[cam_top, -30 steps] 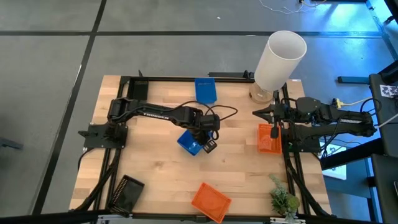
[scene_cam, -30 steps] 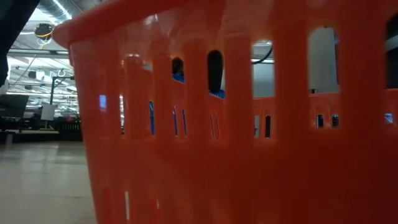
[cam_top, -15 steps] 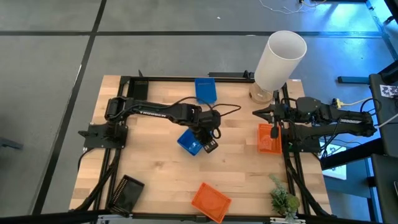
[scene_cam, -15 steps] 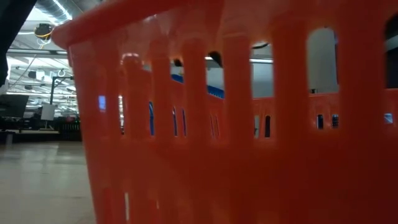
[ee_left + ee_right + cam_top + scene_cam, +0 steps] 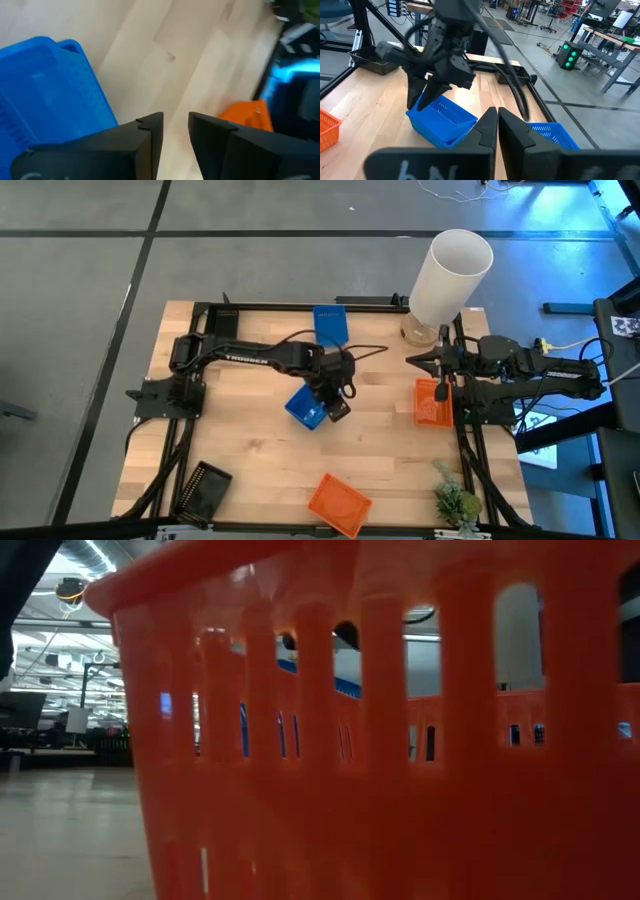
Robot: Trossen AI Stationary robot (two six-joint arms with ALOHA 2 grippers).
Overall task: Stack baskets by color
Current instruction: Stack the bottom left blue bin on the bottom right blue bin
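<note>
The wooden tabletop [image 5: 240,440] carries everything noted here. A tall white cylinder [image 5: 450,277] stands at the far right corner. The left arm reaches across the middle; its left end effector [image 5: 337,404] is released, fingers slightly parted, poised at the edge of a tilted blue basket [image 5: 305,407] near the centre and holding nothing. A second blue basket [image 5: 330,325] lies at the far edge, well apart from the first. The right arm rests along the right side, its right end effector [image 5: 441,362] clenched and empty, above an orange basket [image 5: 432,402]. Another orange basket [image 5: 337,504] sits at the near edge, filling the low view. A black basket [image 5: 205,489] lies at the near left corner. A small green plant [image 5: 455,502] occupies the near right corner.
</note>
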